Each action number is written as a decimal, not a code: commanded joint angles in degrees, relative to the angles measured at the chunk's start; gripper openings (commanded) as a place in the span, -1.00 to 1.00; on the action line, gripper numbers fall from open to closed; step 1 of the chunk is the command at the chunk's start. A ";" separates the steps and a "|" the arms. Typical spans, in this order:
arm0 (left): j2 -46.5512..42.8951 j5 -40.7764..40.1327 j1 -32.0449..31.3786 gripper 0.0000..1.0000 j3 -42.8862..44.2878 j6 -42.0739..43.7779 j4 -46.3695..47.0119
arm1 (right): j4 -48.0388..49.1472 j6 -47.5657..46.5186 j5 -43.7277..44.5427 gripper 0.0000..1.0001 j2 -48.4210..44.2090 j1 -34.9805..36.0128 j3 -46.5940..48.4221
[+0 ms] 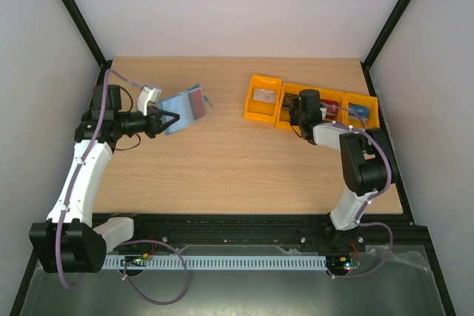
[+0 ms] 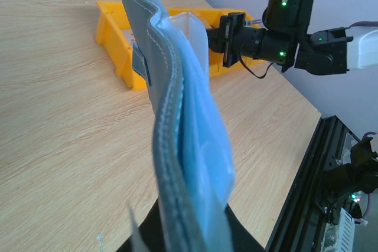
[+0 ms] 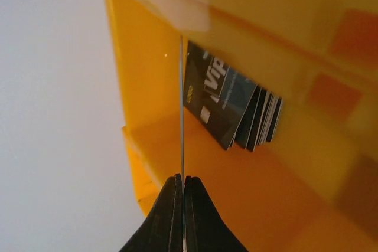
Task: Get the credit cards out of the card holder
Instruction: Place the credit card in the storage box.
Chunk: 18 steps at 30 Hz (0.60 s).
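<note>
The card holder (image 1: 185, 107) is a teal-blue wallet held open above the table's left half, with a reddish card (image 1: 195, 97) showing in its pocket. My left gripper (image 1: 169, 118) is shut on its near edge. The left wrist view shows the card holder (image 2: 177, 146) edge-on, rising from my left gripper (image 2: 180, 243). My right gripper (image 1: 301, 106) hangs over the middle orange bin (image 1: 329, 92). The right wrist view shows my right gripper (image 3: 183, 179) shut on a thin credit card (image 3: 181, 110) seen edge-on. A fanned stack of dark credit cards (image 3: 236, 116) lies in the bin (image 3: 147, 87).
Three orange bins stand in a row at the back right. The left bin (image 1: 261, 78) holds a pale card and the right bin (image 1: 363, 98) holds something blue. The black frame posts (image 1: 74, 12) border the table.
</note>
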 commanded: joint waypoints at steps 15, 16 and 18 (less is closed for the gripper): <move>-1.12 1.67 0.33 -0.95 -0.53 0.89 0.23 | -1.45 6.93 8.73 -0.97 10.44 0.24 10.22; -1.10 1.72 0.33 -0.95 -0.63 0.91 0.16 | -1.75 6.50 9.00 -0.97 10.77 0.28 10.51; -1.10 1.69 0.33 -0.95 -0.62 0.97 0.16 | -2.08 6.28 9.40 -0.97 11.05 0.31 10.68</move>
